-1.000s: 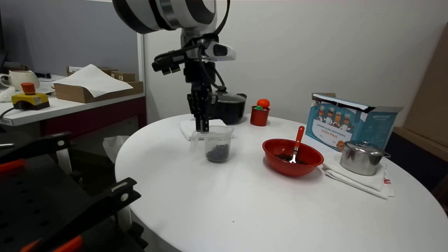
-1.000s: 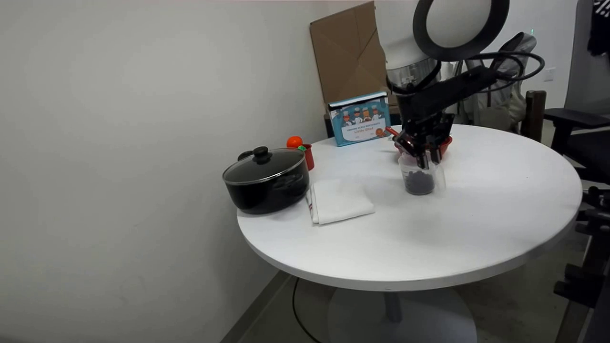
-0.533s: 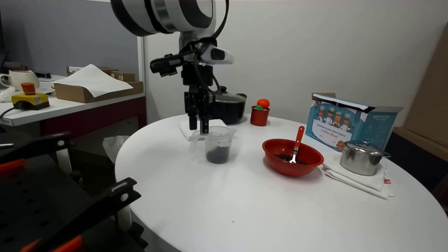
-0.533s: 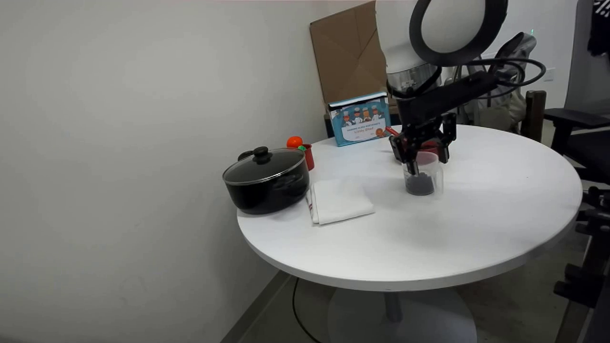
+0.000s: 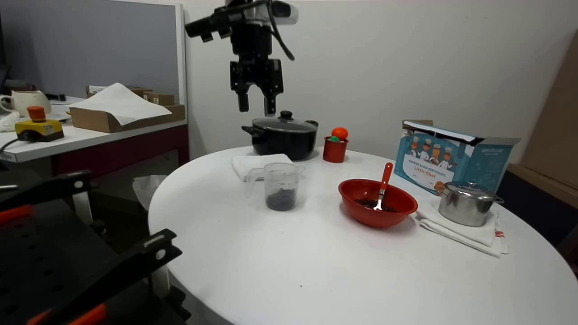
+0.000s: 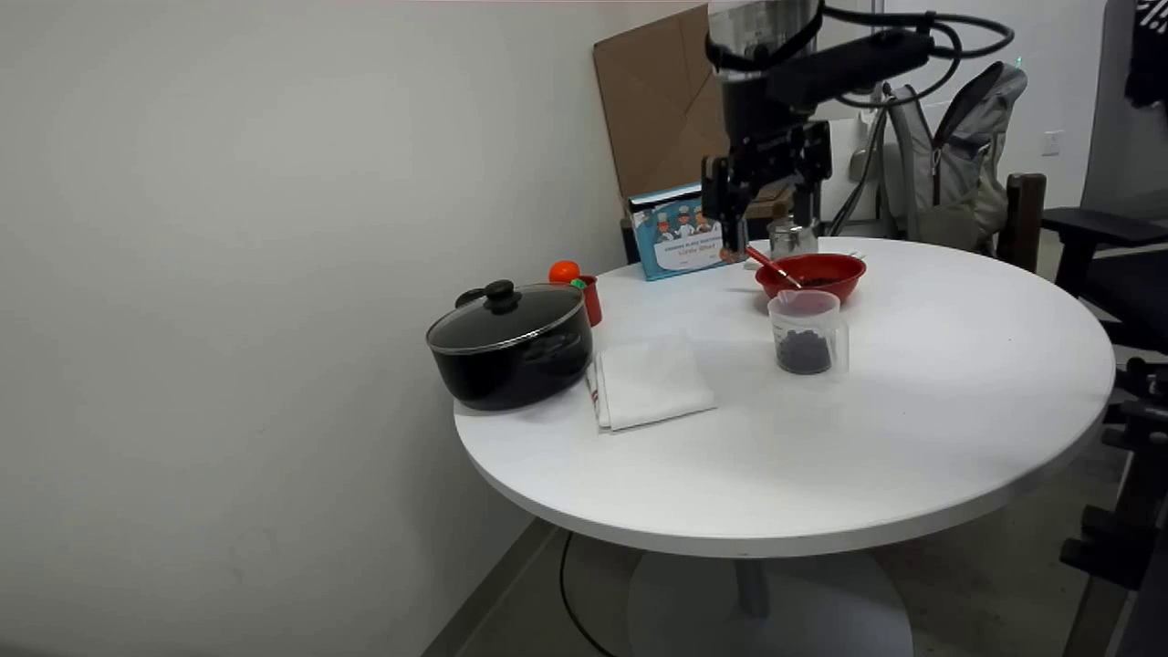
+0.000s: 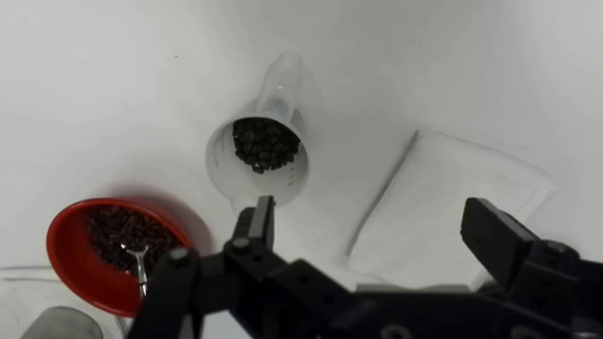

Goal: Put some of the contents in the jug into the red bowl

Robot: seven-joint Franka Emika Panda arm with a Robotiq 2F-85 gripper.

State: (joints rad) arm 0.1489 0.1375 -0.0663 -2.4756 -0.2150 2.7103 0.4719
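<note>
The clear jug (image 5: 281,183) stands upright on the white table, with its handle to one side. Dark beans, the contents (image 7: 264,143), lie in its bottom and show through the wall in both exterior views. Beside it is the wide red bowl (image 5: 378,220), where more dark beans surround a red-handled utensil. My gripper (image 5: 257,108) hangs well above the table, higher than the jug and touching nothing. In the wrist view the gripper (image 7: 368,207) has its fingers (image 7: 490,235) spread wide, with nothing between them. The near finger overlaps the jug's spout in that view.
A black lidded pot (image 5: 284,141) and a small red cup (image 5: 334,151) with toy vegetables stand at the back. A folded white cloth (image 6: 652,385) lies near the jug. Past the bowl are a metal pot (image 5: 467,206) on a cloth and a blue box (image 5: 426,158).
The gripper was shut at the jug's handle side, then opened and let go. It has since risen well clear. The jug stays standing on the table.
</note>
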